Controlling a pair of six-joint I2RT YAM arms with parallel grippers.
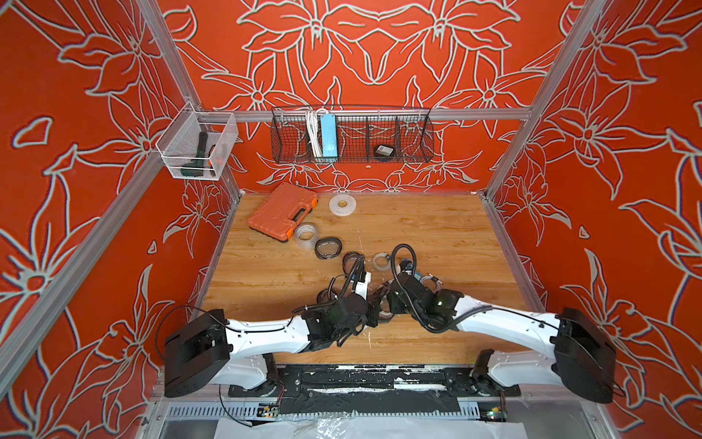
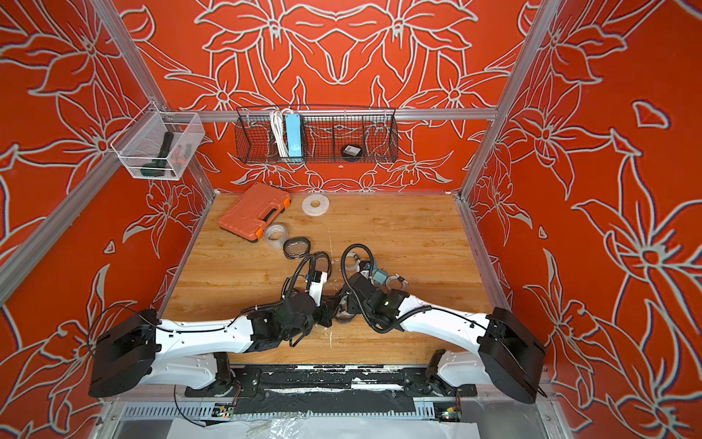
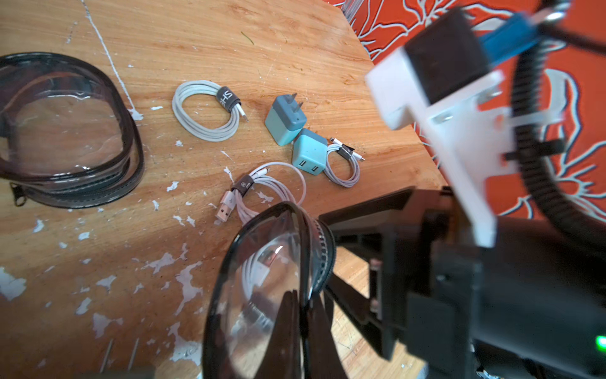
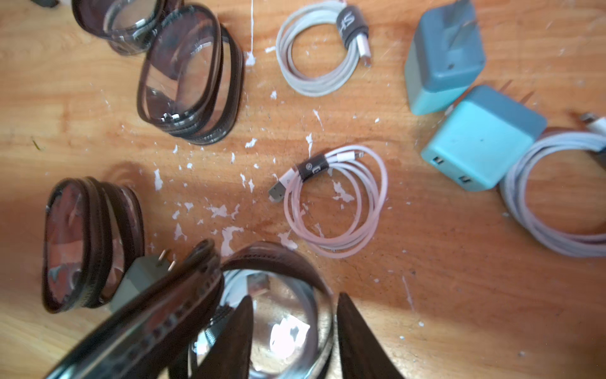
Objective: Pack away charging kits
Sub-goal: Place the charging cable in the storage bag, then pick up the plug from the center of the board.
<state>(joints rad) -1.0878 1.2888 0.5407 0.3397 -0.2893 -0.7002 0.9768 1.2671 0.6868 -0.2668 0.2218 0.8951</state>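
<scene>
My left gripper [image 3: 303, 295] is shut on the black zip rim of a clear-topped pouch [image 3: 262, 279], which holds a coiled white cable. My right gripper [image 4: 295, 298] is open, its fingers standing either side of that pouch's [image 4: 282, 315] clear wall. A grey plug adapter [image 4: 137, 279] shows at the pouch's open flap. Loose on the wood lie two teal adapters [image 4: 442, 55] [image 4: 478, 141] and three coiled cables [image 4: 321, 52] [image 4: 337, 203] [image 4: 557, 197]. Empty pouches [image 4: 190, 75] [image 4: 88, 242] lie nearby. In both top views the wrists hide the grippers.
An orange tool case [image 1: 283, 211] and two tape rolls [image 1: 342, 205] [image 1: 305, 233] lie at the table's back left, with another pouch [image 1: 327, 247] beside them. A wire basket [image 1: 410, 137] on the back wall holds a blue power strip [image 1: 327, 135]. A white mesh basket [image 1: 197, 152] hangs left.
</scene>
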